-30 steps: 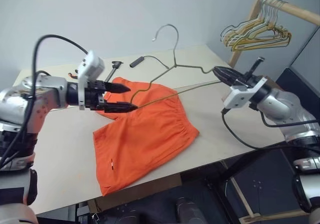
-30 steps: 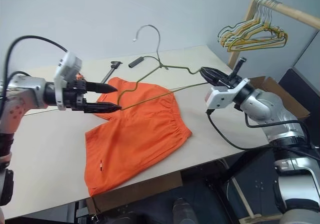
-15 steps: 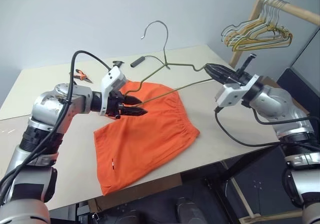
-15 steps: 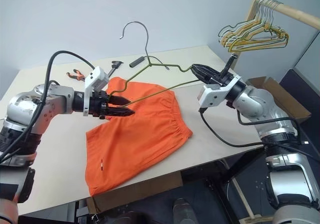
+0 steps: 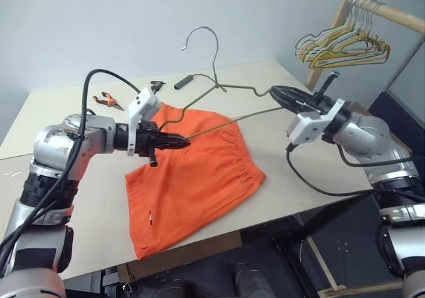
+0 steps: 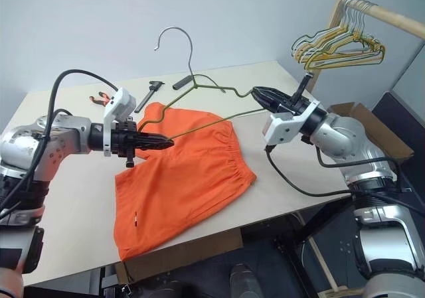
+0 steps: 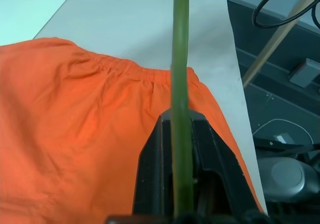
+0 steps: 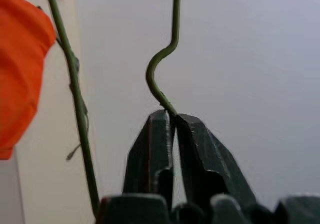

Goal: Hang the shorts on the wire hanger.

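I saw the wire hanger (image 5: 219, 89) held in the air above the shorts (image 5: 192, 178), which lay flat on the table (image 5: 292, 158). The left gripper (image 5: 180, 139) was clamped on its lower wire. The right gripper (image 8: 171, 120) pinched the bend of its shoulder, fingers almost together. Beyond the shorts lay pliers (image 5: 106, 100) and a dark tool (image 5: 182, 82); the table beside the waistband was free.
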